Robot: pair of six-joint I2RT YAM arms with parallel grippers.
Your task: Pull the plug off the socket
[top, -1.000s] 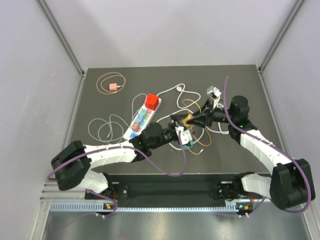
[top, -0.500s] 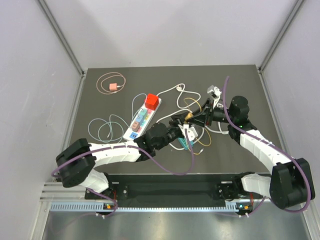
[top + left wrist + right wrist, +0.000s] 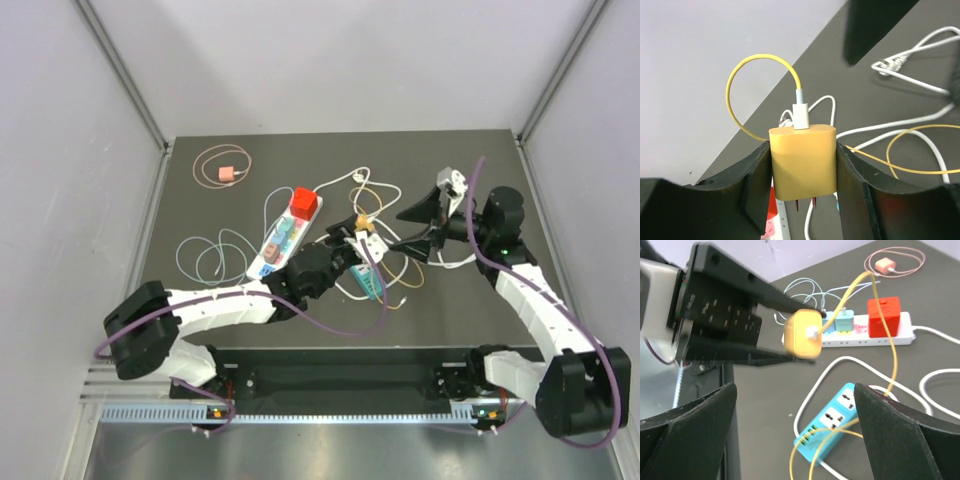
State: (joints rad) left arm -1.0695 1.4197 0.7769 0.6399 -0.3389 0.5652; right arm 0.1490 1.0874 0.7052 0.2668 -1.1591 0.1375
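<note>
Table [image 3: 200, 200] layout, top view:
- Strip [image 3: 283, 240] lies slantwise, left of centre. Cube [image 3: 305, 203] sits on its far end; smaller adapters [image 3: 285, 235] sit in a row nearer along it.
- Socket [image 3: 365, 283] lies flat, right of the strip's near end, close to centre.
- Plug [image 3: 359, 222] is off the table, clamped between the left hand [image 3: 358, 232] fingers, above and just behind the socket, apart from it.
- Plug's cord loops away on the far side.
- Right hand [image 3: 412, 228] is right of the plug, fingers spread, not touching it.
- Charger [image 3: 227, 174] lies far left, inside its own cord ring.
- Loose cable [image 3: 215, 255] coils left of the strip.
- More cords tangle behind and right of the socket.
</note>
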